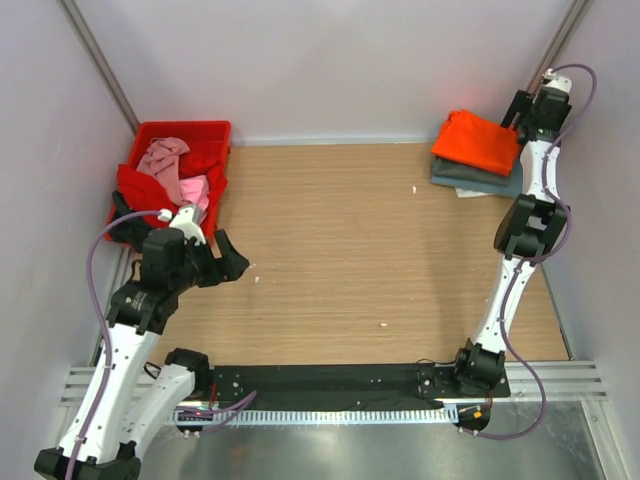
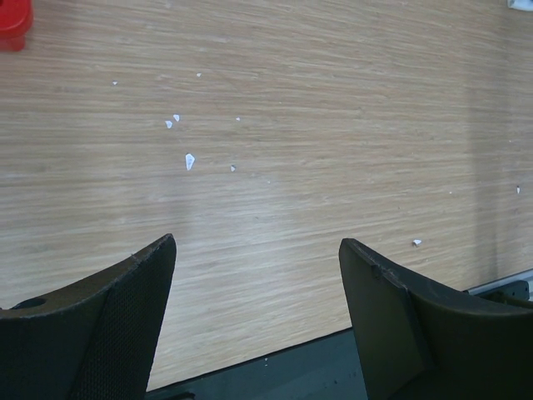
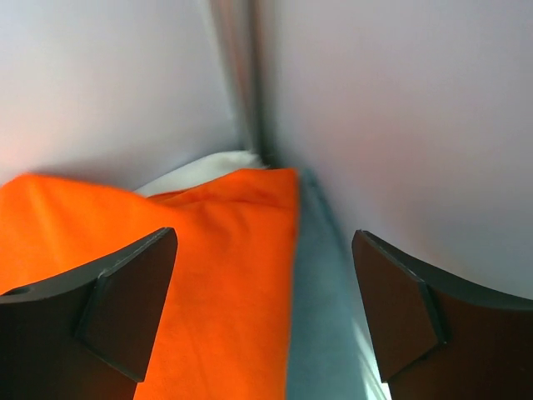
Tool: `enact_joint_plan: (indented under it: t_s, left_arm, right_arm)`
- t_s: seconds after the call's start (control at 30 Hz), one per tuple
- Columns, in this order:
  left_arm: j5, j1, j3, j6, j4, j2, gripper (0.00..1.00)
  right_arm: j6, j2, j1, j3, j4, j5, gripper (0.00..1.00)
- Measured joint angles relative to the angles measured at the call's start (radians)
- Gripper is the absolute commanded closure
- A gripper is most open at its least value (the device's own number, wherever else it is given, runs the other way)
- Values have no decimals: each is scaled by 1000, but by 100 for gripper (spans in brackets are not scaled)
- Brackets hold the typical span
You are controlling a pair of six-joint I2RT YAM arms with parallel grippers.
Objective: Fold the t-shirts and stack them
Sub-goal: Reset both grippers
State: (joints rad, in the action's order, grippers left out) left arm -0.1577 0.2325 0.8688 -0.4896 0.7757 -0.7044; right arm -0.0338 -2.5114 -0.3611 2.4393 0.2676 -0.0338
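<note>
A folded bright orange t-shirt (image 1: 477,141) lies on top of folded dark grey and slate blue t-shirts (image 1: 480,178) at the far right corner. It also shows in the right wrist view (image 3: 208,275), with the slate blue shirt's edge (image 3: 321,317) beside it. My right gripper (image 1: 519,112) is open and empty, just above the stack's far right edge. Crumpled pink (image 1: 170,165) and red (image 1: 140,187) t-shirts lie in the red crate (image 1: 185,130) at the far left. My left gripper (image 1: 232,262) is open and empty over bare wood, near the crate's front right corner.
White walls close in the table at the back and sides, with metal corner posts (image 1: 98,60). Small white crumbs (image 2: 189,161) lie on the wooden tabletop (image 1: 350,250). A black strip (image 1: 330,385) runs along the near edge by the arm bases.
</note>
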Motion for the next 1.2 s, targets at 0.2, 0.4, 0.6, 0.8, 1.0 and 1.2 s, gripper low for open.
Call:
enact_joint_plan:
  t_s: [0.2, 0.4, 0.6, 0.8, 1.0, 1.2]
  left_arm:
    - [0, 0, 0, 0, 0, 48, 19]
    - [0, -4, 0, 1, 0, 87, 10]
    - [1, -10, 0, 4, 0, 106, 0]
    - [-14, -11, -9, 11, -19, 116, 0]
    - [-26, -11, -47, 13, -48, 100, 0]
    - [-25, -11, -60, -1, -54, 107, 0]
  right_arm:
    - [-8, 238, 20, -134, -1, -280, 2]
    - [-159, 803, 19, -482, -55, -203, 0]
    - [-235, 1307, 341, -957, -222, -55, 0]
    - [-252, 1302, 864, -1334, -198, -178, 0]
    - [-340, 1159, 1162, -1512, 8, -261, 0]
    - [-504, 1315, 1189, -1653, -61, -206, 0]
